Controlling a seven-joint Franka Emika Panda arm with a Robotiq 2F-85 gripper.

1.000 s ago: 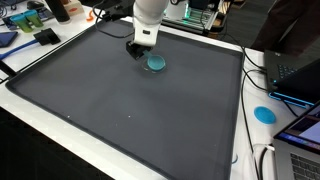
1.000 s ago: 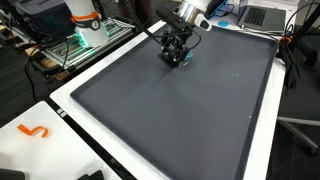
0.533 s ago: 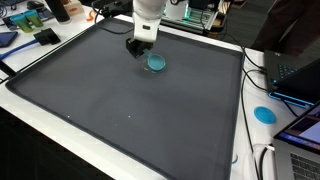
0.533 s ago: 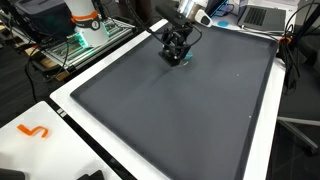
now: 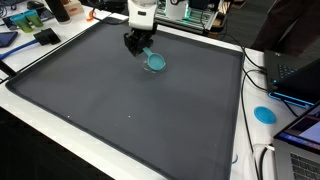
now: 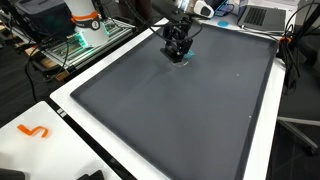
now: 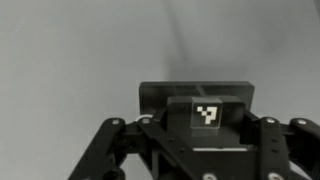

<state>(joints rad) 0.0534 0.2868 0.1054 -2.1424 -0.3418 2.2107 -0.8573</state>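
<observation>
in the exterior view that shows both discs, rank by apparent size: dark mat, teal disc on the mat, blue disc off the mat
1. dark mat, far largest
2. blue disc, which is nearer the camera
3. teal disc

Soft, even room light covers the dark mat in both exterior views, leaving it matte with no hard glare. The gripper throws only a faint shadow just beneath itself. The wrist view is grey, dim and low in contrast (its background is a featureless blur).
</observation>
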